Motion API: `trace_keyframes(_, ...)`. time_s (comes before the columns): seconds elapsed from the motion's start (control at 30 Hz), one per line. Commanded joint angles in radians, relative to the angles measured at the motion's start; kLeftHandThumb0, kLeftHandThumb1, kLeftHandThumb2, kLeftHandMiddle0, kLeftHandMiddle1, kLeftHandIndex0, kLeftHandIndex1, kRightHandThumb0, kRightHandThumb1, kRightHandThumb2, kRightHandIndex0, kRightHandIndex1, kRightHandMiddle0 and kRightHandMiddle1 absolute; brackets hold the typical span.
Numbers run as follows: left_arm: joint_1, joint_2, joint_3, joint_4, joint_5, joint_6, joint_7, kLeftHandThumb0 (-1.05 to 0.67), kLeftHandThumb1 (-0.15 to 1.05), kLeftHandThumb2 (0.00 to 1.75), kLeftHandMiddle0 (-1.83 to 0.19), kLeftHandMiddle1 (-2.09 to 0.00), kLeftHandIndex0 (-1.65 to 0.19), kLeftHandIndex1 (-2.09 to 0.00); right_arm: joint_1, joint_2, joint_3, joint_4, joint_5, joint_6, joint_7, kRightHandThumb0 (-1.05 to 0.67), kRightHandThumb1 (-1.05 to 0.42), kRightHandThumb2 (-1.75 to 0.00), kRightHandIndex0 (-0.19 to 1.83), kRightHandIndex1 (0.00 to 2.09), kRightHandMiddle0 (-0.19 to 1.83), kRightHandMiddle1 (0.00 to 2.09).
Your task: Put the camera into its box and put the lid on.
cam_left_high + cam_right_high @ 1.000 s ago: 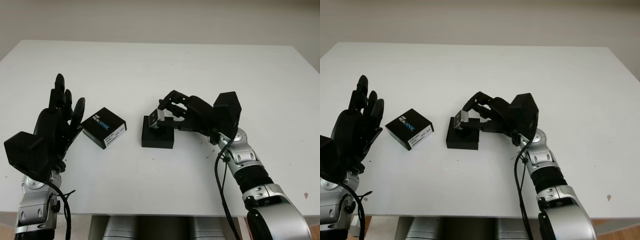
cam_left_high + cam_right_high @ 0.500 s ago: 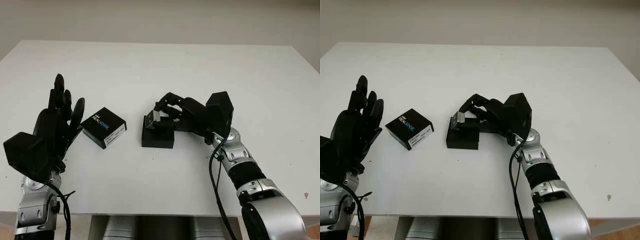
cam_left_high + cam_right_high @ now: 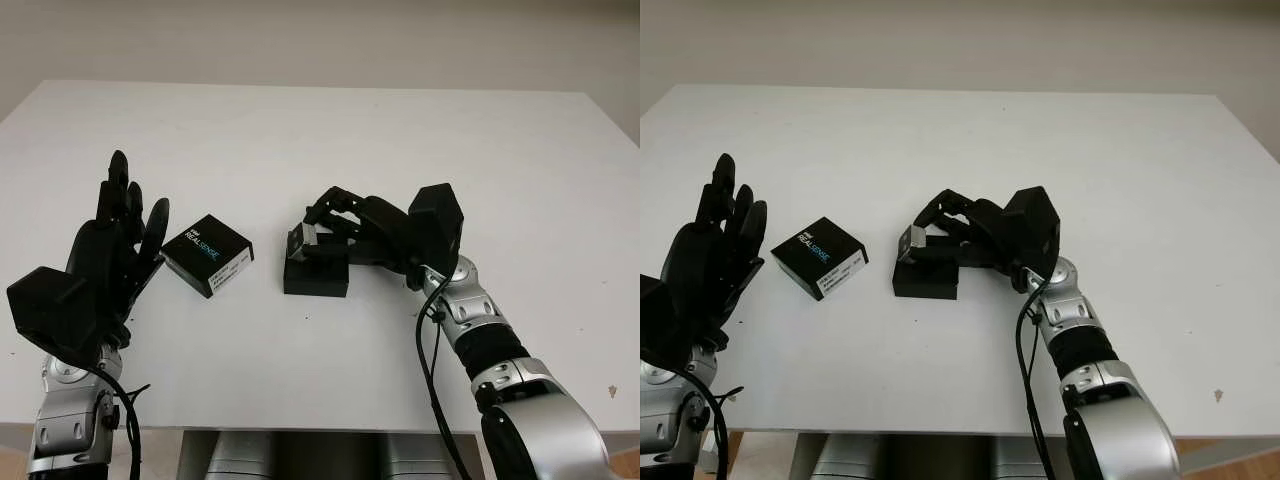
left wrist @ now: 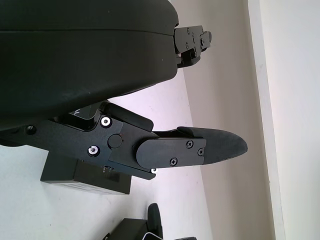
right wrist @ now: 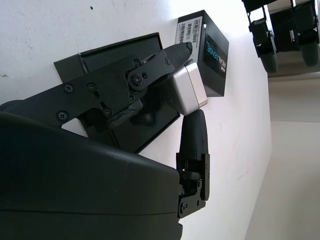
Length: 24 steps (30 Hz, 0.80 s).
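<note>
My right hand (image 3: 325,228) is shut on the small silver camera (image 3: 301,241) and holds it just above the left part of the open black box (image 3: 316,278) at the table's middle. In the right wrist view the camera (image 5: 189,87) sits pinched between fingers (image 5: 192,134) over the box tray (image 5: 117,50). The black lid (image 3: 208,254), printed with a white logo, lies flat to the left of the box. My left hand (image 3: 125,225) is open, raised just left of the lid, apart from it.
The white table (image 3: 320,140) stretches wide behind and to both sides of the objects. Its front edge runs close below my arms.
My right hand has carried the camera a little to the left and lower, closer over the box. The left hand and the lid have stayed put.
</note>
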Motion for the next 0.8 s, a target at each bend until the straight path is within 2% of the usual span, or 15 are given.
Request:
trace_keyframes(0.0,0.007,0.000,0.001,-0.022,-0.003,0.000,-0.002,-0.67,1.05,0.44,0.14,-0.05,0.15,-0.05,0.012,-0.008,0.002,-0.032,-0.002,0.014,0.001,-0.39,-0.95,-0.05,0.16,0.05,0.30,1.92)
trace_keyframes(0.43,0.005,0.001,0.001,-0.027,0.003,0.011,0.006,-0.68,1.05,0.44,0.13,-0.05,0.14,-0.06,0.034,-0.020,0.007,-0.068,-0.026,0.064,-0.013,-0.38,-0.95,-0.05,0.16,0.05,0.29,1.93)
trace_keyframes(0.77,0.006,0.005,0.002,-0.028,0.002,0.008,0.001,-0.69,1.05,0.44,0.13,-0.06,0.14,-0.06,0.046,-0.024,0.013,-0.054,-0.037,0.048,-0.002,-0.38,-0.96,-0.06,0.16,0.05,0.29,1.89)
